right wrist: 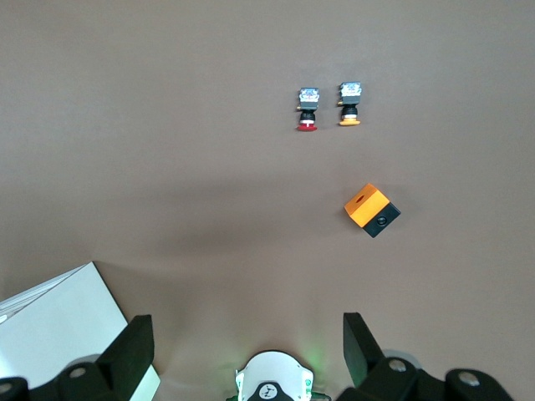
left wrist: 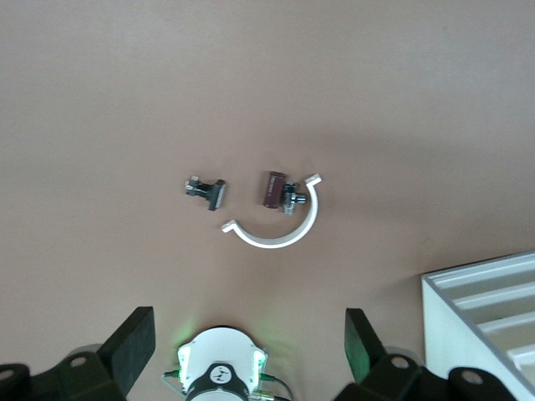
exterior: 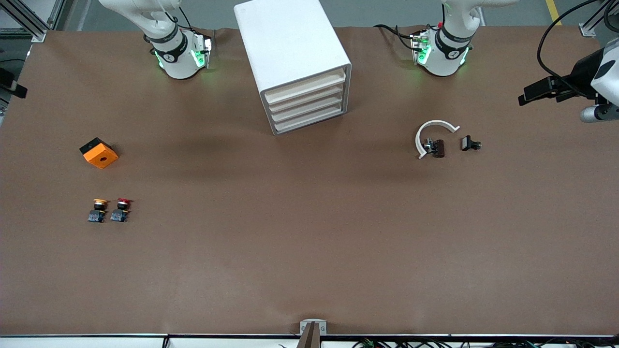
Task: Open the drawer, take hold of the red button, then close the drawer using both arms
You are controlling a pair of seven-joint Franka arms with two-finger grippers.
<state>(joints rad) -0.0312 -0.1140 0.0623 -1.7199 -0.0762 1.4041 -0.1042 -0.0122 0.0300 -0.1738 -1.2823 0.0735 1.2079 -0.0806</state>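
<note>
The white cabinet [exterior: 295,63] stands at the middle of the table between the two arm bases, and each drawer [exterior: 307,104] in its front is shut. The red-capped button [exterior: 121,210] [right wrist: 307,111] stands toward the right arm's end of the table, nearer the front camera than the orange cube. My right gripper [right wrist: 247,330] hangs open and empty high over its own base [exterior: 179,53]. My left gripper [left wrist: 248,322] is open and empty too, high over its base [exterior: 447,48]. Both grippers show in the front view.
An orange-capped button [exterior: 98,210] stands beside the red one. The orange cube [exterior: 99,153] lies farther from the camera. Toward the left arm's end lie a white curved piece [exterior: 433,128] and two small dark parts [exterior: 437,148] [exterior: 470,143]. My left gripper [exterior: 570,84] overhangs that table end.
</note>
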